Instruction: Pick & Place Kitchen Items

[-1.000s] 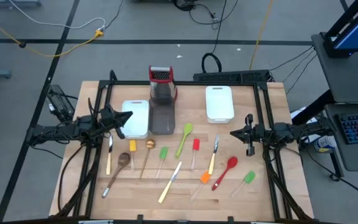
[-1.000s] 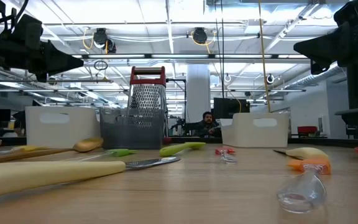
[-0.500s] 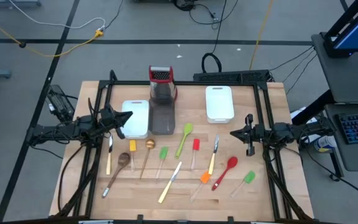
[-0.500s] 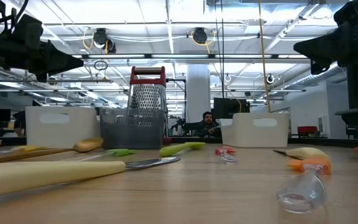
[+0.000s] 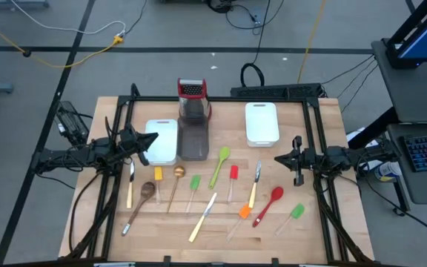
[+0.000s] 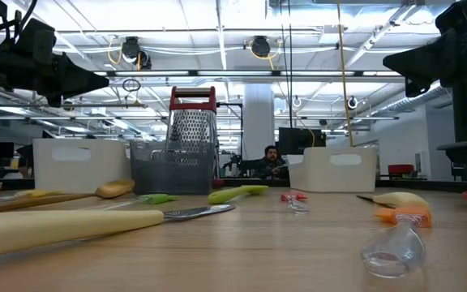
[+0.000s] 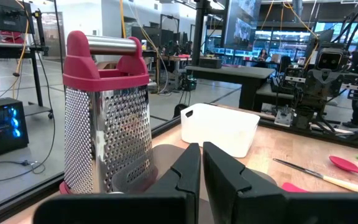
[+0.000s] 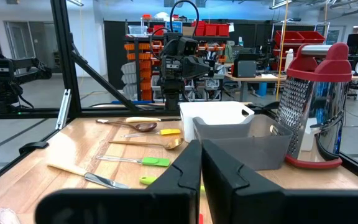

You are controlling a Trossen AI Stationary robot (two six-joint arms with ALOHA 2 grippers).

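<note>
About a dozen slim utensils lie flat on the wooden table's near half: a green spoon (image 5: 221, 165), a red spoon (image 5: 270, 205), a wooden spoon (image 5: 141, 202), a pale-handled knife (image 5: 203, 216), a second knife (image 5: 254, 184), small red (image 5: 233, 178), orange (image 5: 242, 215), yellow (image 5: 158, 179) and green (image 5: 296, 213) spatulas. My left gripper (image 5: 153, 139) hangs shut and empty above the left white tray (image 5: 163, 141). My right gripper (image 5: 278, 159) hangs shut and empty over the table's right side. Each wrist view shows its own fingers closed together (image 7: 201, 168) (image 8: 201, 163).
A red-topped metal box grater (image 5: 192, 98) stands at the far middle behind a grey tray (image 5: 194, 138). A second white tray (image 5: 262, 122) sits at the far right. A black frame (image 5: 221, 98) rims the table. A person (image 6: 272, 159) sits far behind.
</note>
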